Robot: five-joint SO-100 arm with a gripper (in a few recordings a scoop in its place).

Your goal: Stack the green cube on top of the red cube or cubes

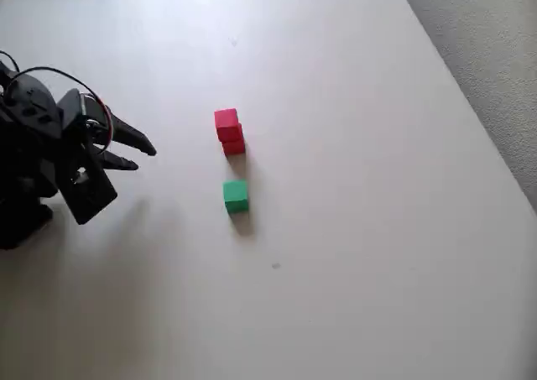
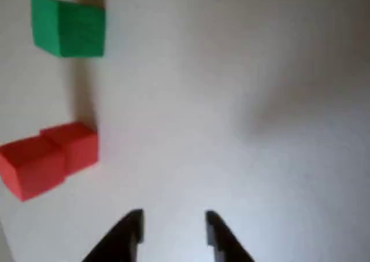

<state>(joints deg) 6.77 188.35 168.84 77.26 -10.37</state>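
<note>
I am hovering my gripper (image 1: 138,155), fingers parted and empty, well apart from the red cubes (image 1: 228,132). The green cube (image 1: 236,195) is sitting near them on the table (image 1: 352,229), unstacked. Next I judge I must reach and grasp it.

Looks like a plain test bench in some lab or office room: a bare white tabletop (image 1: 352,254) and, past its edge in the overhead view, a strip of grey speckled carpet (image 1: 487,53). A black robot arm (image 1: 42,153) with loose wiring sits on it.
</note>
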